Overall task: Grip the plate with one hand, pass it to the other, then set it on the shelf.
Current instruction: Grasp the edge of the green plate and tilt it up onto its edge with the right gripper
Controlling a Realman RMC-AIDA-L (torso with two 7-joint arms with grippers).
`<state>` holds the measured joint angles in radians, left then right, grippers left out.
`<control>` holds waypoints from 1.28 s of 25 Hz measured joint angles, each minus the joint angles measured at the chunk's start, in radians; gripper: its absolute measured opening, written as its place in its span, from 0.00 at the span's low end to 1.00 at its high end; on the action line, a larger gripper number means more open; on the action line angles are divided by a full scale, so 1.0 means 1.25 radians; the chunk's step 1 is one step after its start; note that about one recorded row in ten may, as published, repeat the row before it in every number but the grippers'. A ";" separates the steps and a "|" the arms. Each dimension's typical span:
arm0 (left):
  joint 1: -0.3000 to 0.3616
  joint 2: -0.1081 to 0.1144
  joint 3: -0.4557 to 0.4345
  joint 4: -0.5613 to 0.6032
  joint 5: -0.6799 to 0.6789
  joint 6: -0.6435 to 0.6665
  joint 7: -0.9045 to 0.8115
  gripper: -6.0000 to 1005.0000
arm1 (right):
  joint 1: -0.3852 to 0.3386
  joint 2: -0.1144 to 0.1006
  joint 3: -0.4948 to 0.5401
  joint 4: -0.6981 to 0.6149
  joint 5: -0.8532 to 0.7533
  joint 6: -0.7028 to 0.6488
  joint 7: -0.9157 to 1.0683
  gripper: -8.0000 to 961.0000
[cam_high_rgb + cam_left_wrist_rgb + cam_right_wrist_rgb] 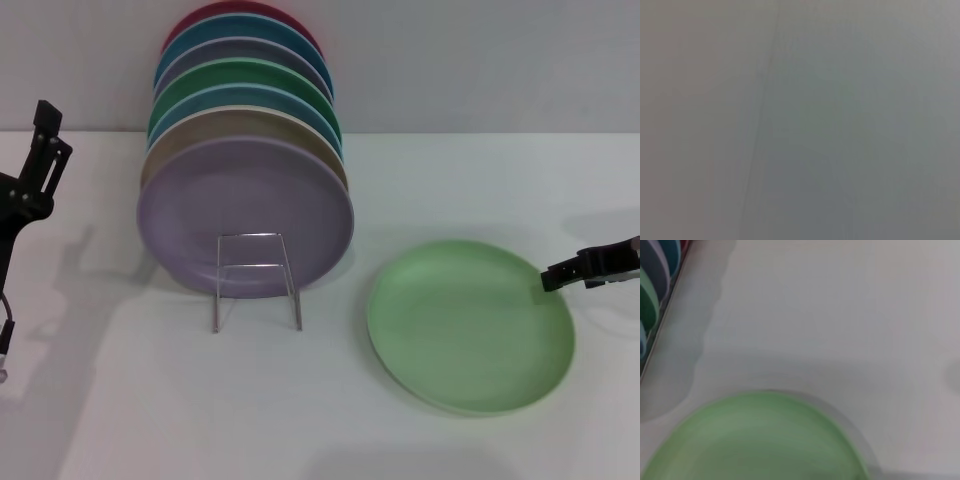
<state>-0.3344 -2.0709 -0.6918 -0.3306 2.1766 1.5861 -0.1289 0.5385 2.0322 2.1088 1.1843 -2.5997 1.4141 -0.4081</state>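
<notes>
The pale mint-green plate (470,325) lies flat on the white table, right of centre. It also fills the near part of the right wrist view (755,440). My right gripper (553,277) reaches in from the right edge, low, at the plate's far-right rim. The silver wire shelf (255,275) stands left of the plate, its front loop empty. My left gripper (42,135) is raised at the far left, apart from everything. The left wrist view shows only a blank grey surface.
Several coloured plates stand upright in the rack, a lavender one (245,215) in front, with tan, blue, darker green and red ones behind. They show edge-on in the right wrist view (655,280). A grey wall (480,60) closes the back.
</notes>
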 joint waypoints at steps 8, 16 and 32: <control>-0.001 0.000 0.000 -0.001 0.000 0.000 -0.001 0.86 | 0.006 0.000 0.001 -0.039 0.000 -0.006 0.008 0.64; -0.005 0.000 0.000 0.001 0.000 0.000 -0.001 0.86 | 0.010 0.001 -0.002 -0.063 -0.004 -0.017 0.008 0.63; -0.005 0.001 -0.001 0.001 0.000 0.000 -0.001 0.86 | 0.013 0.002 -0.002 -0.092 -0.009 -0.037 0.009 0.43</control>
<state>-0.3406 -2.0693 -0.6929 -0.3294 2.1767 1.5860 -0.1304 0.5552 2.0349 2.1064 1.0693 -2.6114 1.3682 -0.3973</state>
